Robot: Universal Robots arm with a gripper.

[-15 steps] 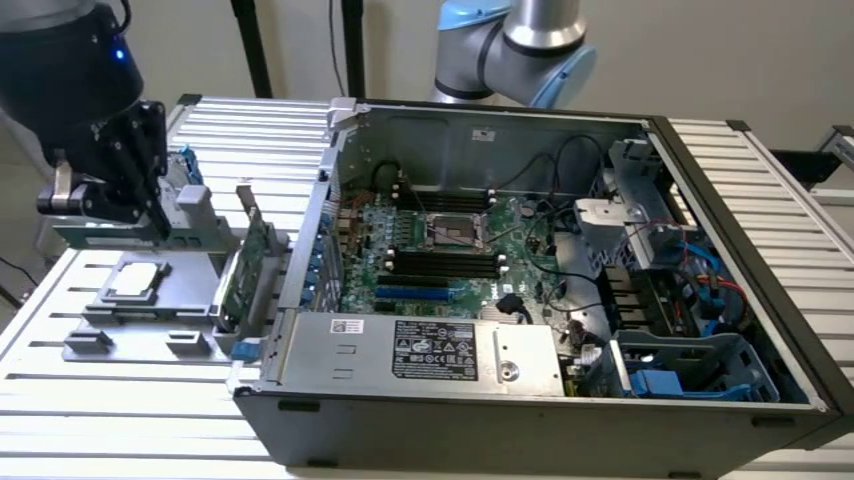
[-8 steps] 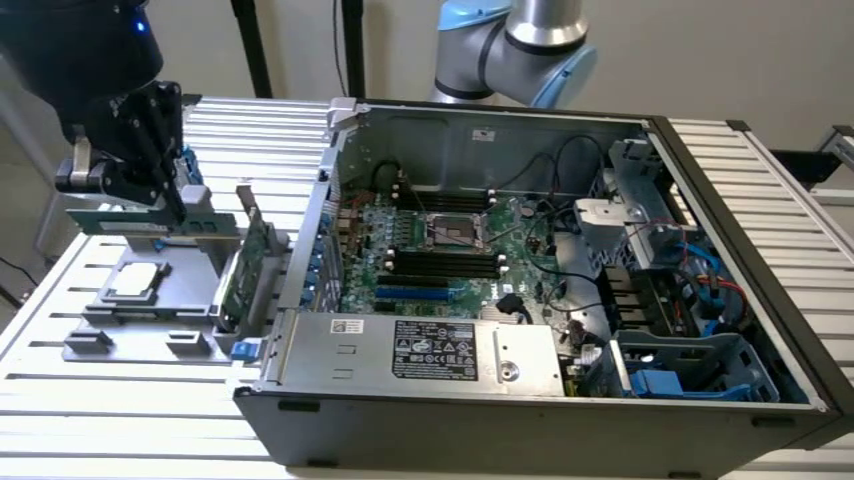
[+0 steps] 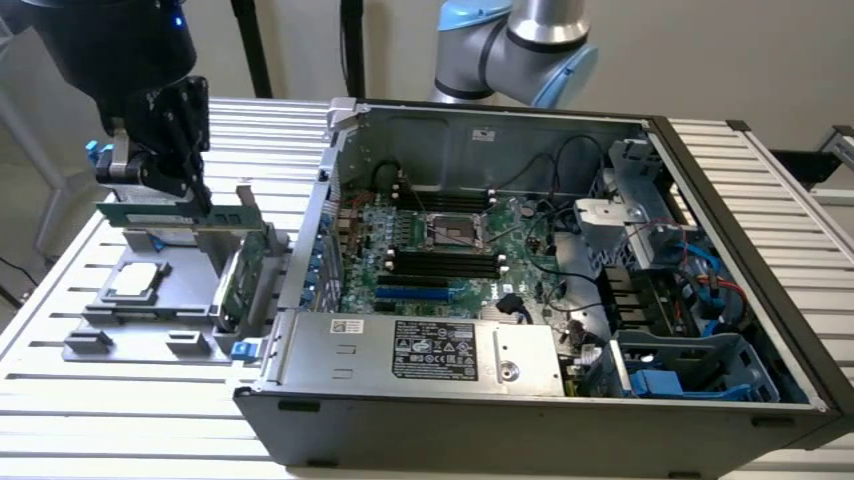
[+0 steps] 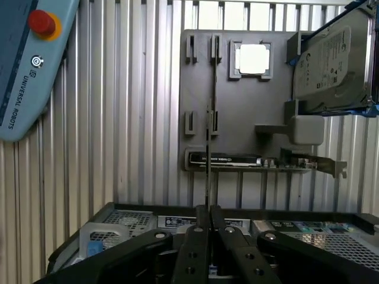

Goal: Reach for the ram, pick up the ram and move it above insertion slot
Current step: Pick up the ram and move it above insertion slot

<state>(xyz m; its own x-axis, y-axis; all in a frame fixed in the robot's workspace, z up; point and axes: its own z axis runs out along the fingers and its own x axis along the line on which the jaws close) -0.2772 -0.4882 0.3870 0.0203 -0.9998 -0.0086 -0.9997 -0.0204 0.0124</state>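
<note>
Now the pincer (image 3: 200, 205) is clamped tight on the ram (image 3: 171, 213), gripping its top edge and holding it level above the grey tray (image 3: 140, 325) on the slatted desk (image 3: 120, 410). At three o'clock stands the open computer case (image 3: 534, 290), its near wall just beside the ram's end.

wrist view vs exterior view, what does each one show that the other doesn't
Wrist view alone: a teach pendant with its red stop button, and the label face of the silver hard drive.

Exterior view alone: the inside of the open computer case, with the motherboard and the memory slots, and the arm's blue-capped joint.

Both: the gripper shut on the ram, held above the grey parts holder, which carries the processor, on the slatted table.
</note>
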